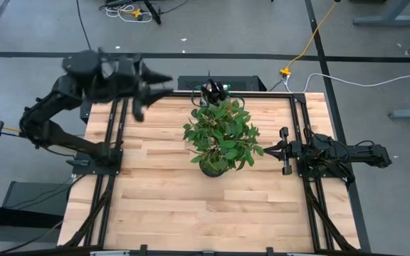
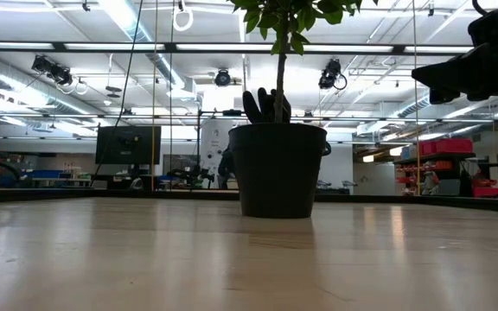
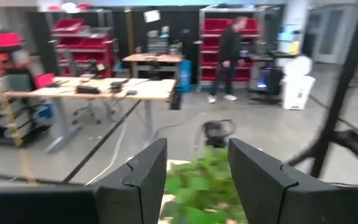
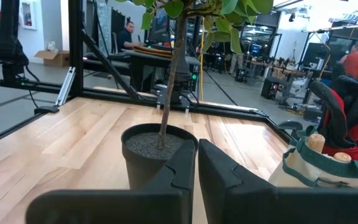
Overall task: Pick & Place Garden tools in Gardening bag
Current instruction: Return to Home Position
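The tan gardening bag [image 4: 319,171] stands on the table by its far edge, behind the potted plant [image 1: 219,135]. It also shows in the high view [image 1: 214,91]. Red-and-black gloves [image 4: 347,115] and wooden tool handles [image 4: 316,142] stick up out of its top. In the low view dark glove fingers [image 2: 262,105] show above the pot's rim. My left gripper [image 1: 159,85] is raised above the table's far left part, open and empty; foliage shows below it in its wrist view [image 3: 197,180]. My right gripper [image 1: 260,150] is shut and empty, low at the plant's right [image 4: 197,168].
The leafy plant's dark pot [image 2: 277,168] stands mid-table, between my right gripper and the table's left half. Dark frame rails [image 1: 301,128] run along the table's sides. Bare wood [image 1: 191,206] lies toward the near edge. People stand in the room beyond [image 3: 230,59].
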Controlling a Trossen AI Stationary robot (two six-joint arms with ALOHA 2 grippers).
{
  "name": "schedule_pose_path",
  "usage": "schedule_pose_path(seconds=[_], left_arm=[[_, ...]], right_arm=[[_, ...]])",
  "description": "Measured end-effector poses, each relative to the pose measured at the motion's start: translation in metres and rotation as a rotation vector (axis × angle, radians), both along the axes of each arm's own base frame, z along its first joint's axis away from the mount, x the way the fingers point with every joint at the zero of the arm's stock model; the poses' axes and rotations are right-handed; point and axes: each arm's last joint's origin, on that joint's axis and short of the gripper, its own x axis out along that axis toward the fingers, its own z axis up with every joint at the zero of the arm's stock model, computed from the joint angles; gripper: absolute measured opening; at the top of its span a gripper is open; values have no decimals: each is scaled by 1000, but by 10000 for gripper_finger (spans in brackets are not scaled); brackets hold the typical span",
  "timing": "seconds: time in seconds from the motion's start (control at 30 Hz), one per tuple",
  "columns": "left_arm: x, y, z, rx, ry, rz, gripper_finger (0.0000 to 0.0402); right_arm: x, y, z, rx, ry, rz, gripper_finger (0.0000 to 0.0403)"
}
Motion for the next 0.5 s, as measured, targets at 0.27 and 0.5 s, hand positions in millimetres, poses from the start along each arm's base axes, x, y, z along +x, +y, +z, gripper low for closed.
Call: schedule_pose_path(seconds=[0.27, 0.5], left_arm=[[-17, -38, 7, -22, -38, -163, 177], [-16, -52, 1, -33, -53, -238, 177]], right_arm=[[0, 0, 0, 0, 0, 0, 25], [0, 0, 0, 0, 0, 0, 25]])
